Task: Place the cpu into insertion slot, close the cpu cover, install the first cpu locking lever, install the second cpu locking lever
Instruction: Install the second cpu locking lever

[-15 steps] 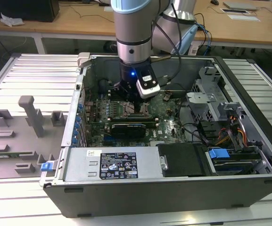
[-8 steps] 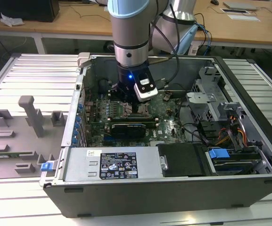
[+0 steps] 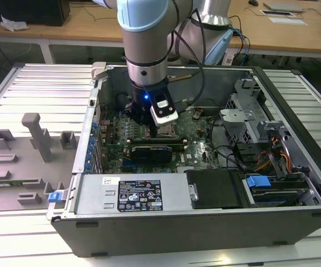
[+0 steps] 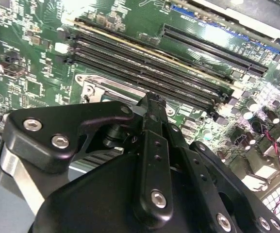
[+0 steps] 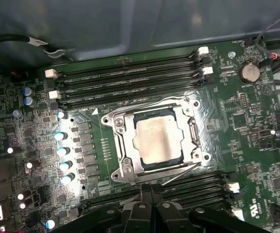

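The cpu (image 5: 154, 141), a silver-grey square chip, lies flat in the insertion slot (image 5: 111, 119) on the green motherboard. The cpu cover (image 5: 125, 148), a silver frame plate, lies down around the chip's edges. One thin locking lever (image 5: 194, 136) runs along one side of the socket. A second thin lever (image 5: 181, 174) slants off the frame edge nearest my fingertips. My gripper (image 5: 152, 190) is shut just beside that edge, with nothing visible between its black fingers (image 4: 152, 104). In the exterior view the gripper (image 3: 149, 125) reaches down into the open computer case, over the socket (image 3: 164, 132).
Long black memory slots (image 5: 130, 82) flank the socket on two sides. A black expansion card (image 3: 157, 150) lies just in front of it. The power supply (image 3: 132, 194), the drive cage (image 3: 257, 181) and cables fill the case's front and right. A grey fixture tray (image 3: 26, 150) sits outside, at left.
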Tool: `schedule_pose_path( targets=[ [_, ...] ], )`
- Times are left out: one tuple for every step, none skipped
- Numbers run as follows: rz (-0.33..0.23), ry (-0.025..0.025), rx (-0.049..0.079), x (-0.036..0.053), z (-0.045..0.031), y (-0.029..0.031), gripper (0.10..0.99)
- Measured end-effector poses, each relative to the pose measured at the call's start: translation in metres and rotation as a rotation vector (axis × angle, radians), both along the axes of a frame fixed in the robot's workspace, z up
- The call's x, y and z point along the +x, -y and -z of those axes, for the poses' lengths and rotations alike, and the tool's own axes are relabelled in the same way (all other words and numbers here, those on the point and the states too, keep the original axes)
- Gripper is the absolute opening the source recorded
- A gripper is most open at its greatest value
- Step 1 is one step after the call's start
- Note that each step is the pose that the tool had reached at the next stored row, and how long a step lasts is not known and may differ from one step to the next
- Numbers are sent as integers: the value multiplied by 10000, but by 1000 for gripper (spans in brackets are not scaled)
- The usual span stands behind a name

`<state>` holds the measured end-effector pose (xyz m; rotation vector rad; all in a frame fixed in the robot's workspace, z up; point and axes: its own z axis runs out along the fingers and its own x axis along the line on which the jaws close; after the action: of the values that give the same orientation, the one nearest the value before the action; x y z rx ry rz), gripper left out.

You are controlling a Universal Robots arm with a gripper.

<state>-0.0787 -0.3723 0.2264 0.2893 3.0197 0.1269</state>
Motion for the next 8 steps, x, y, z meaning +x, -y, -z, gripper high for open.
schedule_pose_path(
  targets=[
    [-1, 0, 32, -1, 7, 7, 106],
    [0, 2, 43, -2, 13, 11, 106],
    [2, 2, 43, -2, 17, 12, 106],
    [2, 0, 43, -3, 21, 13, 106],
    [1, 0, 48, -3, 27, 14, 106],
    [0, 1, 56, -3, 37, 16, 106],
    [0, 0, 67, -4, 48, 18, 106],
    [0, 1, 83, -5, 63, 21, 106]
  ],
)
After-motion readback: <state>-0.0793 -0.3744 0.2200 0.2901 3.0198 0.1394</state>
